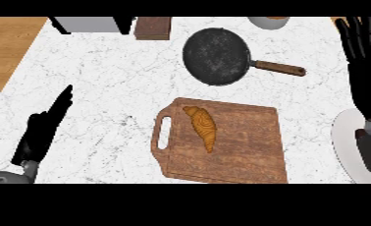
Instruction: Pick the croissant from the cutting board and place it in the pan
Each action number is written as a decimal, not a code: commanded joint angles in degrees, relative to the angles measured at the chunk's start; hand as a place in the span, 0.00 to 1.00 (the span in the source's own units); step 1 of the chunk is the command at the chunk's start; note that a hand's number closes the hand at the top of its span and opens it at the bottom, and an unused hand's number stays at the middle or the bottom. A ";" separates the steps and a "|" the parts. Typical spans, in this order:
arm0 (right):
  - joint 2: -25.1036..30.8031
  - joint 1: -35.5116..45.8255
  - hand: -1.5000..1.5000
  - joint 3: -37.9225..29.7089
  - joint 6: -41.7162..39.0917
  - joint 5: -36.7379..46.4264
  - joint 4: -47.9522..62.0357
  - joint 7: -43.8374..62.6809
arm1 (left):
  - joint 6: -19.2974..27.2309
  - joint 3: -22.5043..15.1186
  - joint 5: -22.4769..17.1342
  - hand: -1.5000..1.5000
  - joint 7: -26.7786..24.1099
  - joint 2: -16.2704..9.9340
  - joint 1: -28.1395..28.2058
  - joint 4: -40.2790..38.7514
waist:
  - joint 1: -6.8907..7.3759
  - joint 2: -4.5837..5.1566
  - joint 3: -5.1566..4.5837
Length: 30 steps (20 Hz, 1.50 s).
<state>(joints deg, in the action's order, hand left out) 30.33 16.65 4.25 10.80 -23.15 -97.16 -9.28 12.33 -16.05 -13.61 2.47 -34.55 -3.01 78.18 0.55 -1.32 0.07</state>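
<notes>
Croissant waiting on the board, no hand on it.

The croissant [201,127] lies on the cutting board [246,146], near its handle slot; approach from above and close across its width (my judgement). Left hand [43,127] and right hand [357,48] flank the board, fingers straight, holding nothing. Beyond the board: the pan [216,55].

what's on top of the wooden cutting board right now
Only the golden-brown croissant lies on the brown wooden cutting board, near its handle-slot end. The rest of its top is bare. Neither hand covers it; what lies beneath the croissant itself cannot be seen.
</notes>
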 commanded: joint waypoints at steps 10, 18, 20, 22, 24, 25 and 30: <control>3.70 8.68 1.00 26.03 7.08 34.80 22.03 20.48 | -4.12 -4.71 -1.30 0.50 0.46 6.26 -8.57 9.22 | 3.83 2.26 -0.28; -8.75 12.85 0.00 34.63 4.42 43.58 31.89 28.60 | -3.30 -2.66 -0.40 0.50 4.59 7.06 -9.48 9.59 | 0.36 1.31 -0.15; -9.57 18.18 0.00 36.75 -0.22 46.28 31.03 37.36 | -3.05 -2.99 0.14 0.50 3.94 7.47 -8.69 9.82 | 0.59 1.15 -0.21; -7.96 21.84 0.00 38.12 -5.67 48.18 32.13 40.73 | -3.34 -1.94 -0.05 0.50 5.05 6.73 -9.94 9.47 | 0.49 1.16 -0.21; -9.64 25.89 0.00 37.91 -11.68 47.40 32.47 45.07 | -2.87 -3.30 1.29 0.50 3.30 8.11 -7.36 8.29 | 0.52 1.28 -0.19; -12.89 26.80 0.00 40.09 -14.05 47.97 31.96 50.32 | -4.69 -1.36 -0.89 0.50 5.11 6.62 -9.53 9.15 | 0.55 1.16 -0.21; -18.12 34.12 0.00 40.83 -32.95 41.67 36.58 61.13 | -3.64 -2.43 0.42 0.50 4.35 7.89 -8.45 9.76 | 1.68 1.25 -0.26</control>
<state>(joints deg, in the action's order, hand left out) 16.78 45.59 44.04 -10.66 21.44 -63.49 43.15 8.93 -18.75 -13.05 6.59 -26.62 -11.87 87.10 1.46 -0.10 -0.18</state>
